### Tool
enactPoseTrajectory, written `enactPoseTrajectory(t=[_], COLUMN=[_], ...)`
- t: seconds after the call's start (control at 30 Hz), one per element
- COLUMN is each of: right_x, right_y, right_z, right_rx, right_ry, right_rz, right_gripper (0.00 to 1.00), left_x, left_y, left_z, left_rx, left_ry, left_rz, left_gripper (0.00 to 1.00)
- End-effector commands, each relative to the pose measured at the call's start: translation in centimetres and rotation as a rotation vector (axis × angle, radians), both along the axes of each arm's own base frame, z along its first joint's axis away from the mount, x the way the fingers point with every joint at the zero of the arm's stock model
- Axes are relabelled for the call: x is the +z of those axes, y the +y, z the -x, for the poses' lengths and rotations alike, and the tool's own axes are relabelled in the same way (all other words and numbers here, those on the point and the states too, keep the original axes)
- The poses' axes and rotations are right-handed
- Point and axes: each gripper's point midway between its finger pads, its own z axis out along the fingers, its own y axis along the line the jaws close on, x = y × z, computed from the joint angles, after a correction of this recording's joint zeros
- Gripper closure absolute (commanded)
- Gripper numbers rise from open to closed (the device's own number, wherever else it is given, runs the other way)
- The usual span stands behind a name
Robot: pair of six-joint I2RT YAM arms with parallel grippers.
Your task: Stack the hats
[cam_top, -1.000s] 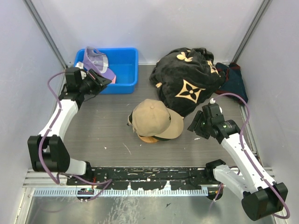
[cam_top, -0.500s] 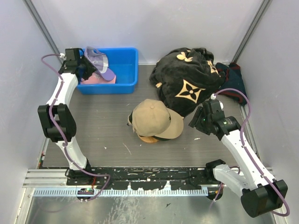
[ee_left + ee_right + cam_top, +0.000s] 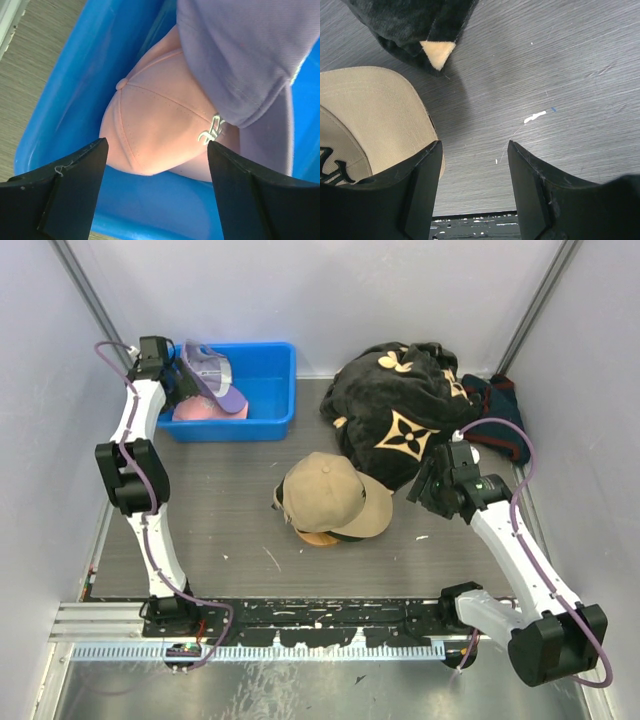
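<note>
Your left fingers (image 3: 75, 190) are spread wide and hold nothing. They hang over the blue bin (image 3: 65, 85), which sits well back and left of the tan cap (image 3: 325, 490). The pink cap (image 3: 160, 130) lies crown-up in that bin, framed between them, so it looks like your next grasp. The lavender cap (image 3: 235, 50) droops over the pink cap's far side, and I'd expect it to drag along on a lift. The bin wall runs close by one finger, so you have little room to come down.

Your right fingers (image 3: 422, 195) are likewise open and empty, just right of the tan cap's brim over bare bench (image 3: 560, 75). The black cloth (image 3: 405, 25) crowds the tan cap from behind, while the bench in front of it is free.
</note>
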Motion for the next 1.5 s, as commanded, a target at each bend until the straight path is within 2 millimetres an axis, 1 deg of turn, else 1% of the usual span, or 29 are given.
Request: enactPoseTrajectory(t=[0.0,0.2,0.37,0.5,0.67,0.73,0.83,0.9,0.93,1.13,1.23,1.27,1.3,1.37,1.47], right_x=[2.0,1.8,1.7,1.7,1.7,1.7,1.6,1.6,1.7,1.9,1.8,1.8,1.8,1.8,1.9], right_y=[-0.1,-0.1,0.0,0.0,0.0,0.0,0.0,0.0,-0.1,-0.2,-0.2,-0.2,-0.1,-0.1,0.2], right_z=[-2.0,-2.5,-2.8,-2.8,-2.8,-2.8,-2.7,-2.7,-2.6,-2.6,-2.6,-2.6,-2.6,-2.7,-2.9], right_rx=[-0.002,-0.004,0.003,0.008,0.009,0.009,0.009,0.01,0.008,0.008,0.006,0.008,0.01,0.011,0.019], right_ry=[-0.076,-0.067,-0.059,-0.055,-0.055,-0.055,-0.055,-0.054,-0.055,-0.061,-0.058,-0.058,-0.058,-0.059,-0.066], right_rz=[-0.003,-0.013,-0.019,-0.024,-0.025,-0.028,-0.029,-0.03,-0.03,-0.027,-0.029,-0.028,-0.029,-0.032,-0.043], right_gripper=[0.39,0.39,0.4,0.41,0.41,0.41,0.41,0.41,0.41,0.41,0.41,0.41,0.41,0.41,0.41], left_x=[-1.0,-3.6,-4.9,-5.7,-6.4,-6.8,-7.7,-8.1,-8.2,-8.7,-8.4,-7.5,-6.8,-5.3,-2.4], left_y=[0.6,0.2,-0.4,-1.7,-3.4,-4.0,-4.8,-5.4,-5.6,-7.2,-8.1,-8.4,-8.7,-9.5,-10.3], left_z=[-0.5,-1.1,-2.1,-2.8,-3.1,-3.2,-3.2,-3.3,-3.4,-3.9,-3.6,-3.5,-3.5,-2.9,-1.7], left_rx=[-0.091,-0.143,-0.167,-0.21,-0.267,-0.282,-0.297,-0.305,-0.308,-0.323,-0.335,-0.342,-0.349,-0.352,-0.35], left_ry=[0.038,0.103,0.085,0.066,0.053,0.052,0.059,0.058,0.052,0.012,-0.011,-0.036,-0.065,-0.104,-0.158], left_rz=[-0.029,0.01,0.048,0.104,0.19,0.22,0.276,0.317,0.342,0.467,0.519,0.536,0.555,0.602,0.659], left_gripper=[0.09,0.07,0.05,0.0,0.0,0.01,0.05,0.11,0.17,0.75,0.98,1.0,1.0,1.0,1.0])
